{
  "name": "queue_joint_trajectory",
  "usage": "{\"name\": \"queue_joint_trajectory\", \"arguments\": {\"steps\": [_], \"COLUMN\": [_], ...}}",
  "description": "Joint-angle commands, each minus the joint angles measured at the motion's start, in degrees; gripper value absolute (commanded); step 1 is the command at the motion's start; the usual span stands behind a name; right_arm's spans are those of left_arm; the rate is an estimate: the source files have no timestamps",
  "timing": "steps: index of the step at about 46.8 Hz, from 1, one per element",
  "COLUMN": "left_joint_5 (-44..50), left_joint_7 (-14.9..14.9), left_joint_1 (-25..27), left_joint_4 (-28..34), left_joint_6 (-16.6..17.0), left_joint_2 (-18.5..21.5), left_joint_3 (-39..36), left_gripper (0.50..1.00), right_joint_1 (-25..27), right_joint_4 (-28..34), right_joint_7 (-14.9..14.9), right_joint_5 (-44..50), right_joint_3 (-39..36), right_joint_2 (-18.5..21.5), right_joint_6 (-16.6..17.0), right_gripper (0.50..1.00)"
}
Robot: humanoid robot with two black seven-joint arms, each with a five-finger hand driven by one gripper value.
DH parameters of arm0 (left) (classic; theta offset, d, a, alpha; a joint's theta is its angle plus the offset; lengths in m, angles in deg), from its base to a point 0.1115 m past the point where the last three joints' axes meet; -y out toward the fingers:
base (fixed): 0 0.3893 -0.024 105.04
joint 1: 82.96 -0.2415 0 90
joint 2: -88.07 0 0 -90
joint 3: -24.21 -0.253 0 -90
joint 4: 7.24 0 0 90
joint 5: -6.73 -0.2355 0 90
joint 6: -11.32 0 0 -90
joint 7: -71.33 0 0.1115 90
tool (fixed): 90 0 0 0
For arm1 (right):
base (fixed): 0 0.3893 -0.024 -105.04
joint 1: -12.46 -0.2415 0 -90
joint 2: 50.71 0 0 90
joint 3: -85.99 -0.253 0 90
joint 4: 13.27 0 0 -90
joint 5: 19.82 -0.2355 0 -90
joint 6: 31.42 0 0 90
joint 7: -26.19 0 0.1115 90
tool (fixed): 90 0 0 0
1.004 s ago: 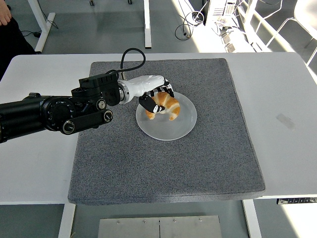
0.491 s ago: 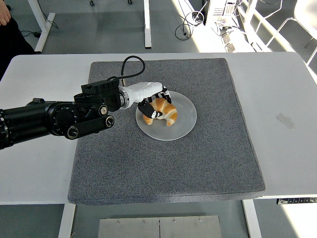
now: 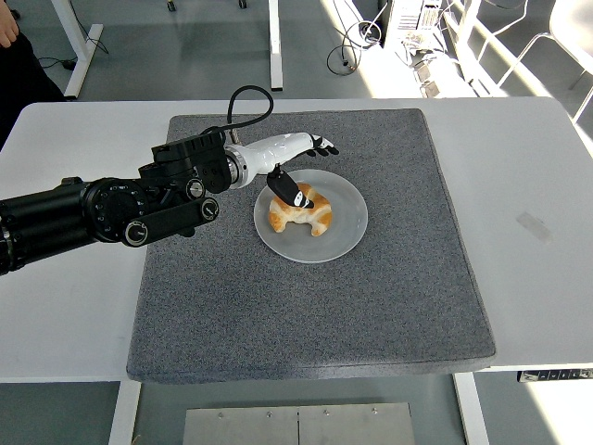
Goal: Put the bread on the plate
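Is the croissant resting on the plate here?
Touching. The head view shows the croissant lying flat on the plate, with the left hand open above it.

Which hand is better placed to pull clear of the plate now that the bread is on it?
Left. The left hand is the only one in view, fingers spread above the croissant, which lies on the plate. The thumb looks to be touching it or close over it. The right arm is out of view.
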State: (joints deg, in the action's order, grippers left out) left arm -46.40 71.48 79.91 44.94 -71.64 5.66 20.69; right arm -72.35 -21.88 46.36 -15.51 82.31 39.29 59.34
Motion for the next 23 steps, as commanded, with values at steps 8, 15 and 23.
{"name": "queue_joint_trajectory", "arguments": {"steps": [8, 15, 23], "left_joint_5": [7.7, 13.0, 20.4], "left_joint_7": [0.0, -1.5, -6.7], "left_joint_1": [-0.4, -1.8, -4.9], "left_joint_4": [-0.4, -0.5, -0.7], "left_joint_6": [0.9, 4.3, 10.6], "left_joint_2": [1.1, 2.7, 3.4], "left_joint_3": [8.2, 12.9, 21.8], "left_gripper": [0.892, 0.893, 0.896], "right_joint_1": [0.0, 0.0, 0.0], "right_joint_4": [0.0, 0.0, 0.0], "right_joint_7": [0.0, 0.0, 0.0], "right_joint_5": [0.0, 0.0, 0.0], "right_joint_3": [0.0, 0.0, 0.0], "right_joint_2": [0.0, 0.0, 0.0], "right_joint_6": [0.0, 0.0, 0.0], "right_gripper": [1.000, 1.000, 1.000]}}
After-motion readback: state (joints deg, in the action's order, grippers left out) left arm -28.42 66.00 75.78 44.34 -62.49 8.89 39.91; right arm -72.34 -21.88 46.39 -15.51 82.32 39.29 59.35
